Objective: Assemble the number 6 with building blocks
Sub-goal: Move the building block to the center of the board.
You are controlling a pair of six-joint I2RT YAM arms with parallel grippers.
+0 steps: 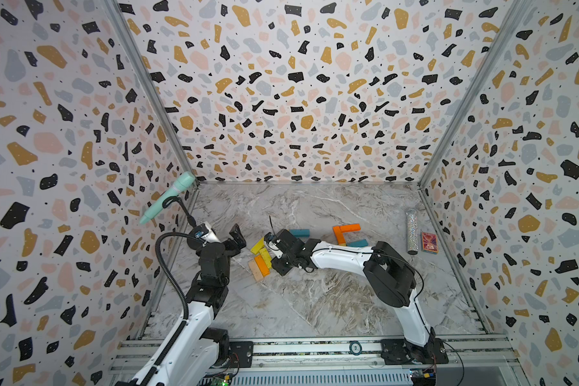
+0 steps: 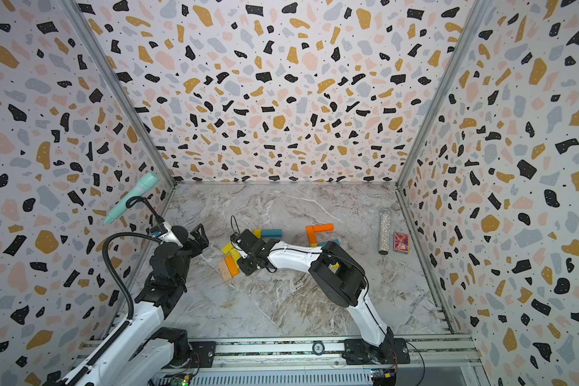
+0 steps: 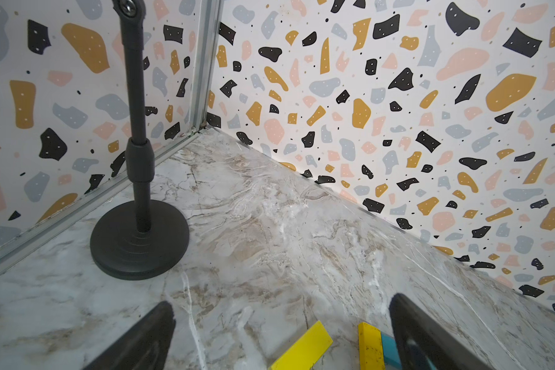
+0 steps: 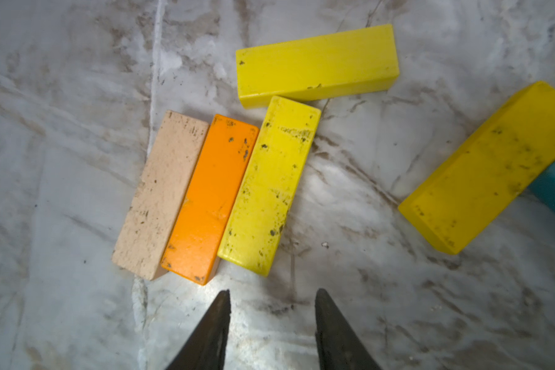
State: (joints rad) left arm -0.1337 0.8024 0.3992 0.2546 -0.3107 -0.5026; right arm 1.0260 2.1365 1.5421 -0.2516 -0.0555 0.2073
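Only the right wrist view resolves the cluster. A bare-wood block (image 4: pixel 161 195), an orange block (image 4: pixel 210 198) and a yellow block (image 4: pixel 269 185) lie flat, side by side and touching. A second yellow block (image 4: pixel 318 64) lies across the far end of the yellow one.

I note the right pincer (image 4: pixel 271 320) just short of the near ends of the orange and yellow blocks, jaws parted with nothing between them.

Both top views alone show the orange pair (image 1: pixel 345 232) forming an L mid-table, well apart from the cluster, and a blue block (image 1: pixel 299 233) behind the right wrist.

Only the left wrist view shows the microphone stand base (image 3: pixel 140 240) in full. The left pincer (image 3: pixel 282 323) is spread wide and empty, with the second yellow block near it, untouched.
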